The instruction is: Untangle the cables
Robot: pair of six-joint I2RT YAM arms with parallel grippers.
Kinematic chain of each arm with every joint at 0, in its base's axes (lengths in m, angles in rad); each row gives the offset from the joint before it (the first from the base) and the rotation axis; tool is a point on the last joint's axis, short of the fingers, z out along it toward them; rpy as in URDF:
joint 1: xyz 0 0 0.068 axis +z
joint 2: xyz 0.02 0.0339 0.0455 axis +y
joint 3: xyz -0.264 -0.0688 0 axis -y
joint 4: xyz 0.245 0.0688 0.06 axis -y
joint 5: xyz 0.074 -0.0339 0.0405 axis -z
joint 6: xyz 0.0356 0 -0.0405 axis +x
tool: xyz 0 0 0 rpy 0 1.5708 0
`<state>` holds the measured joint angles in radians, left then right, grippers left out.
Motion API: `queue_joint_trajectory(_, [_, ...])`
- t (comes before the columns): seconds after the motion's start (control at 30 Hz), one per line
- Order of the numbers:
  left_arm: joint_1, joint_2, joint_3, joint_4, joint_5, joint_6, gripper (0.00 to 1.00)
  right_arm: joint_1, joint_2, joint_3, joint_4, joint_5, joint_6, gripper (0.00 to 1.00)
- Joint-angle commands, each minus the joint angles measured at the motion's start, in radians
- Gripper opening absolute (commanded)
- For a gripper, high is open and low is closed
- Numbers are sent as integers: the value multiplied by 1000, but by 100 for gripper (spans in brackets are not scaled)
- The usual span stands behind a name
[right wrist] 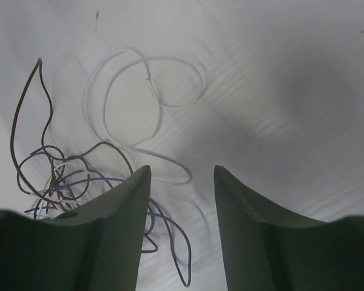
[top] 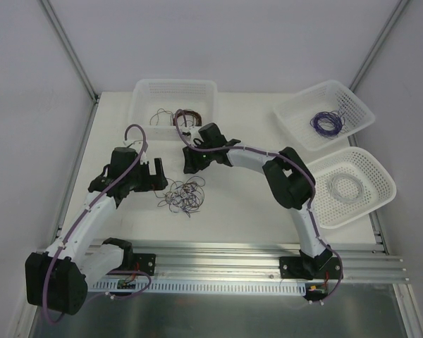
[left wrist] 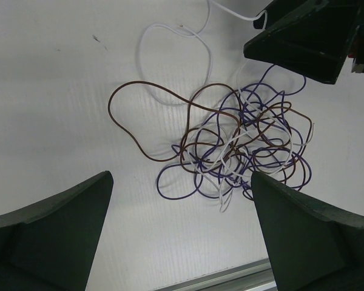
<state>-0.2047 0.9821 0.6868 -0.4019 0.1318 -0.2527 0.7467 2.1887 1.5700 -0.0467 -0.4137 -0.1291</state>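
- The left pincer (left wrist: 181,174) hangs spread wide and empty over the worktop (left wrist: 48,91). The cables (left wrist: 242,145) lie flat beneath it, off-centre, with the clump closer to one finger than the other.
- The right pincer (right wrist: 182,168) stands half closed, with a bend of the white cable showing in its gap and nothing visibly pinched. The clump lies off to one side of it. A white loop (right wrist: 203,82) lies just ahead of its tips.
- The wires look hair-thin, very light, limp and a little springy. A pull on one strand would probably drag the whole clump along.
- The best holds are probably the outlying strands, either the brown loop (left wrist: 110,106) or the white one, rather than the knotted middle. The tips would need to come right down onto the worktop.
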Motion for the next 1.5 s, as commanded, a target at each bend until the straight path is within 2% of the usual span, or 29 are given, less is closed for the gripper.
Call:
queue_joint_trajectory(0.0, [18,7,8,5,32,-14,99,10,26,70,79,-46,37,46])
queue_joint_trajectory(0.03, [18,7,8,5,35,-14,99,11,31,73,80,-46,40,36])
queue_joint_trajectory(0.1, [19,9,10,5,35,-13,99,10,26,67,84,-37,36,24])
queue_joint_trajectory(0.13, [21,9,10,6,37,-13,99,10,5,59,87,-31,31,12])
queue_joint_trajectory(0.2, [22,7,8,5,40,-13,99,10,-30,32,76,-11,7,2])
queue_joint_trajectory(0.23, [22,7,8,5,40,-11,99,10,-70,24,68,-4,-4,1])
queue_joint_trajectory(0.5, [37,9,11,6,63,-11,99,9,-328,-8,-91,111,-118,1])
queue_joint_trajectory(0.73, [51,4,13,6,74,-10,99,10,-544,36,-218,177,-142,1])
queue_joint_trajectory(0.87, [56,6,13,6,78,-8,99,13,-635,103,-318,223,-156,1])
queue_joint_trajectory(1.03, [59,3,13,8,88,-10,99,13,-702,293,-485,265,-168,1])
queue_joint_trajectory(1.23, [67,0,14,6,92,-10,99,13,-780,430,-542,291,-162,1])
queue_joint_trajectory(1.3, [67,-2,11,8,95,-10,99,13,-810,440,-558,351,-191,1])
queue_joint_trajectory(1.47, [67,-2,14,6,101,-10,99,-13,-889,333,-565,560,-225,1])
